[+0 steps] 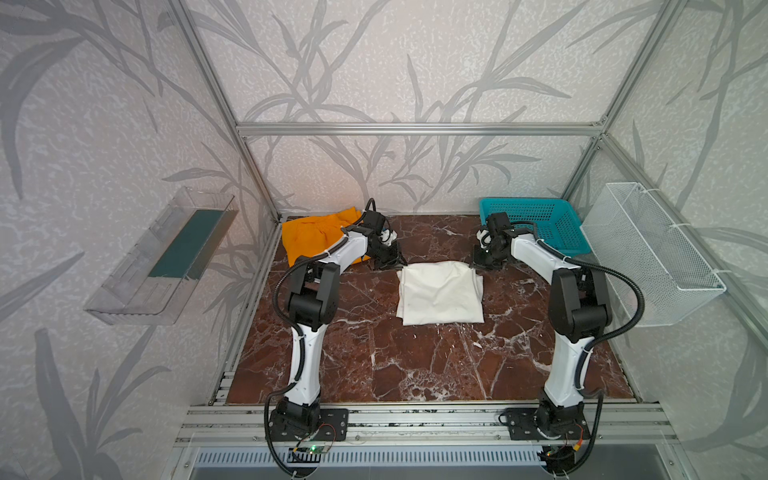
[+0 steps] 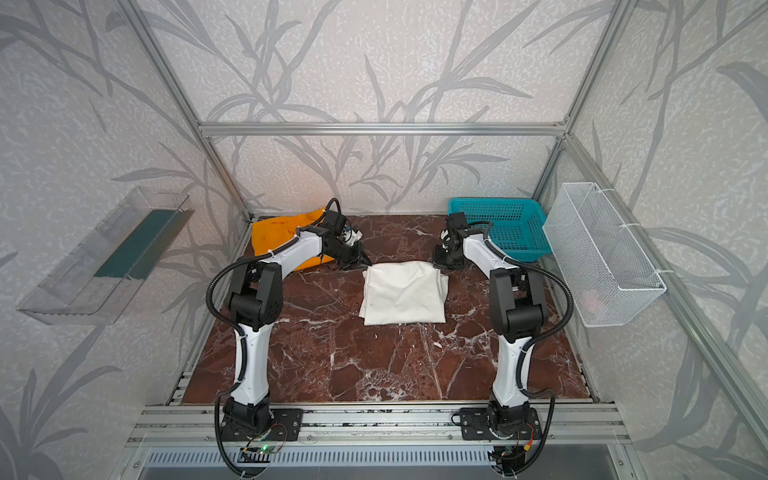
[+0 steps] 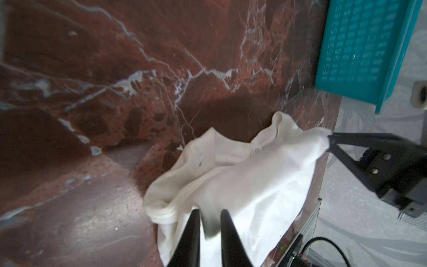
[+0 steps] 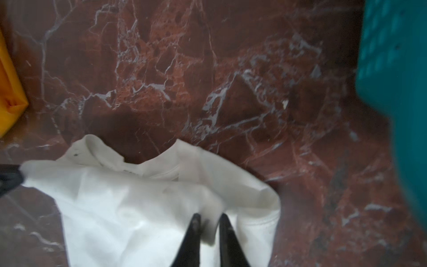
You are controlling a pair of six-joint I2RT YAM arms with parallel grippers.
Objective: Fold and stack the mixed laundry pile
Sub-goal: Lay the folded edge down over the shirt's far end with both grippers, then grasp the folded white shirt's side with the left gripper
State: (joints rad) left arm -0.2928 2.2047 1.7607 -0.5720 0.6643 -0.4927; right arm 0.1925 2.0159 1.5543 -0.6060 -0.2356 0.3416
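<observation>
Trousers (image 1: 307, 241) half hidden behind left arm (image 1: 349, 247). Basket (image 4: 397, 57) cut by frame edge, blurred. Left gripper (image 3: 210, 211) and right gripper (image 4: 210, 216) both have shirt (image 3: 242, 180) between their fingers; can't tell if either pinches it: wrist views soft.

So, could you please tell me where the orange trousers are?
In both top views the orange trousers lie in the far left corner of the table, partly hidden by the left arm, left of the white shirt.

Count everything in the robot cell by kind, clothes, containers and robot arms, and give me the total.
Garments: 2, white shirt, orange trousers
Containers: 3, teal plastic basket, white wire basket, clear wall bin
Robot arms: 2, left arm, right arm
Total: 7
</observation>
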